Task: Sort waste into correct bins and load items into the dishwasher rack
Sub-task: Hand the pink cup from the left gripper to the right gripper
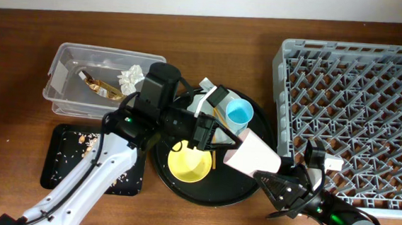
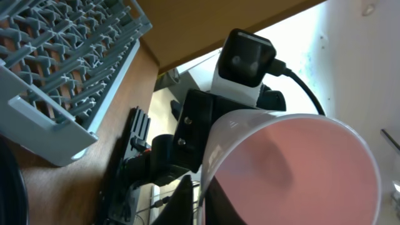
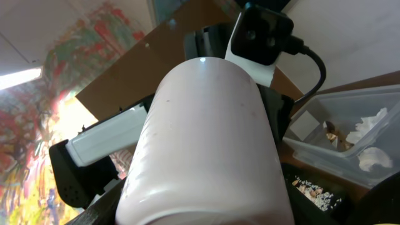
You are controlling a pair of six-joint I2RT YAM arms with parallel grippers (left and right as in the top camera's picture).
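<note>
The pink cup (image 1: pixel 253 153) hangs on its side above the round black tray (image 1: pixel 232 190), held from both ends. My left gripper (image 1: pixel 222 141) is shut on its rim, one finger inside and one outside; the left wrist view looks into the cup's pink inside (image 2: pixel 294 169). My right gripper (image 1: pixel 276 176) clasps the base end, and the cup's wall (image 3: pixel 206 137) fills that view. A blue cup (image 1: pixel 238 114) and a yellow bowl (image 1: pixel 189 165) stand on the tray. The grey dishwasher rack (image 1: pixel 372 103) is at the right.
At the back left, the clear tub (image 1: pixel 66 67) holds a gold-brown wrapper (image 1: pixel 100 85) and a white tissue ball (image 1: pixel 131 77). The shallow black tray (image 1: pixel 63 152) in front of it carries scattered food scraps. The rack's corner (image 2: pixel 56 69) is close to the cup.
</note>
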